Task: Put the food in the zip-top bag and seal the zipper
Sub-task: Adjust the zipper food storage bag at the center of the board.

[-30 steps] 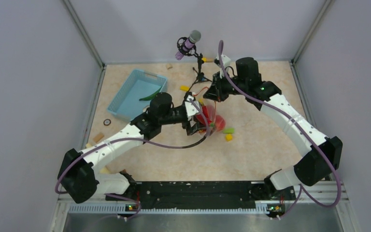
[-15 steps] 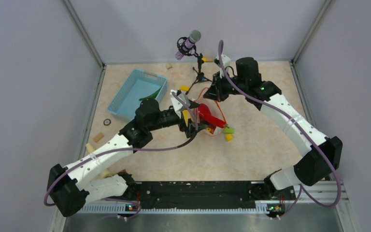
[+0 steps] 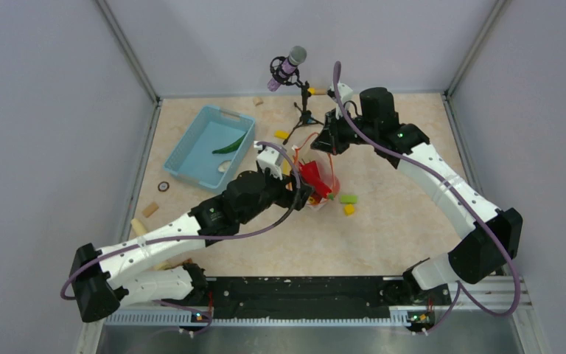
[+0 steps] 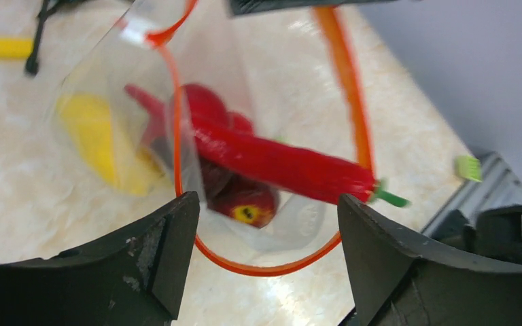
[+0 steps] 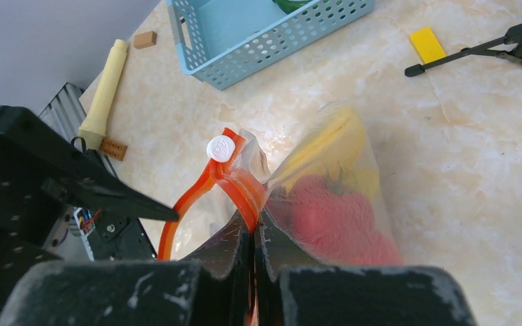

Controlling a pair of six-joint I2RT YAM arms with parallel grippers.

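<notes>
The clear zip-top bag (image 3: 326, 175) stands mid-table, mouth held up. My right gripper (image 5: 253, 227) is shut on its orange-red zipper (image 5: 200, 187), just below the white slider (image 5: 221, 147). Looking into the mouth, a red chili (image 4: 279, 159) lies across the opening, its green stem poking past the zipper (image 4: 353, 115). Under it sit a red tomato (image 4: 245, 204) and a yellow banana (image 4: 102, 142). My left gripper (image 4: 266, 200) is open and empty, just in front of the mouth (image 3: 304, 193). A green food piece (image 3: 228, 145) lies in the basket.
The light-blue basket (image 3: 191, 151) stands at the back left. A microphone on a tripod (image 3: 287, 65) is behind the bag. A green block (image 3: 348, 198) and a yellow block (image 3: 348, 209) lie right of the bag. A wooden cylinder (image 5: 105, 85) lies near the left edge.
My left gripper has let go of the red chili, which now rests across the bag's mouth, and has drawn back toward the near side. The right gripper has kept its hold.
</notes>
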